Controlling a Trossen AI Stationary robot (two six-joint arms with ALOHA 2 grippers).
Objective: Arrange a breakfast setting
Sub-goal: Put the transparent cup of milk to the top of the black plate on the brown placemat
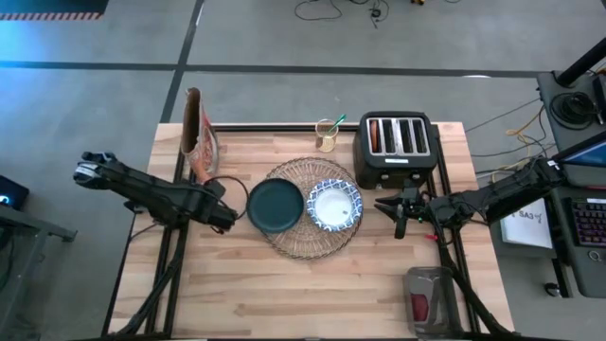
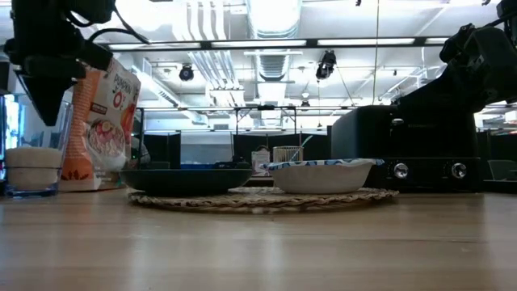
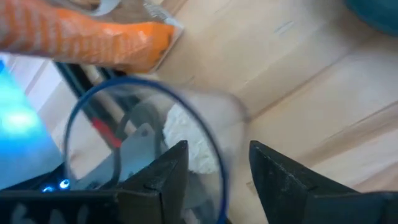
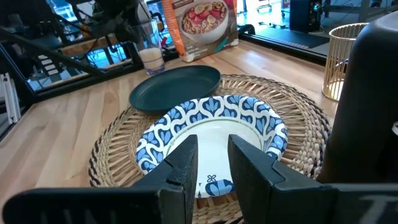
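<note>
The left gripper [image 1: 227, 216], at 9 o'clock of the dark teal plate [image 1: 275, 205], has its jaws apart astride the rim of the small clear glass [image 3: 155, 149]. If it pulls away crooked, a finger can tip the glass toward the plate

the word "PUMPKIN" on the cereal box [image 4: 200, 23] reads clearly.
</note>
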